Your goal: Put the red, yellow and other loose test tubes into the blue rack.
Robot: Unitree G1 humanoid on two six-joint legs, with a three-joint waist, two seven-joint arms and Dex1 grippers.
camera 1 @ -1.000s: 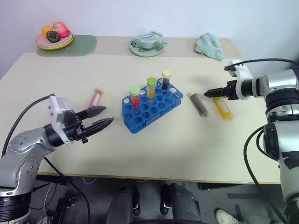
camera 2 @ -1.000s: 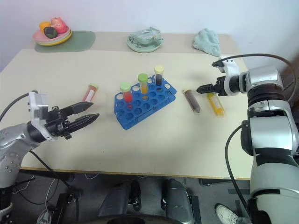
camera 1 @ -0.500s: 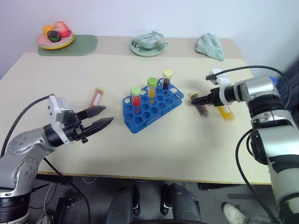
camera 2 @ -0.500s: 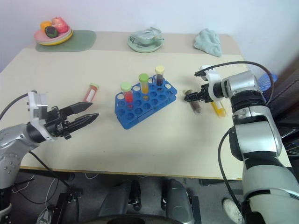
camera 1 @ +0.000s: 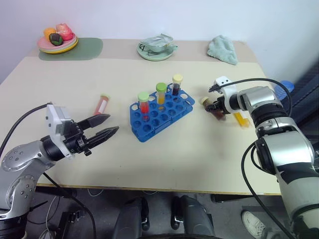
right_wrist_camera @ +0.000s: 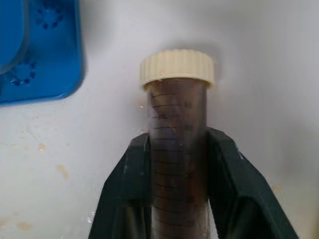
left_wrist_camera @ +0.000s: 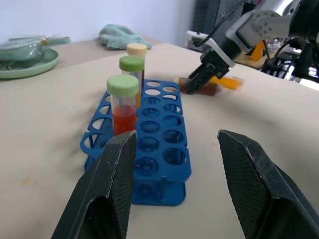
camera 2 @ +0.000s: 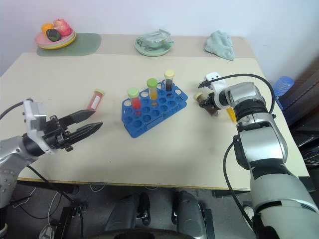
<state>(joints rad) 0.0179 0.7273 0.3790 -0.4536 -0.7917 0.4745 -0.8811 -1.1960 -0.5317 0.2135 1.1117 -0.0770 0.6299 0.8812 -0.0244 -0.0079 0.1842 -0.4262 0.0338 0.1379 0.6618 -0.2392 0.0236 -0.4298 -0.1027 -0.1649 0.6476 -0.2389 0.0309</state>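
Since a second ago the right gripper [camera 1: 215, 106] has dropped right of centre onto the brown tube [camera 1: 211, 108] and pinched it. Head view: the blue rack [camera 1: 160, 114] at centre holds three tubes; a red tube [camera 1: 102, 103] lies left, a yellow tube [camera 1: 241, 119] right. Left wrist view: the left gripper [left_wrist_camera: 174, 149] stays spread. Right wrist view: fingers [right_wrist_camera: 127, 174] clamp the tube.

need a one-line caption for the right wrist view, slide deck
Right gripper shut on the brown tube lying on the table, cream cap toward the blue rack.
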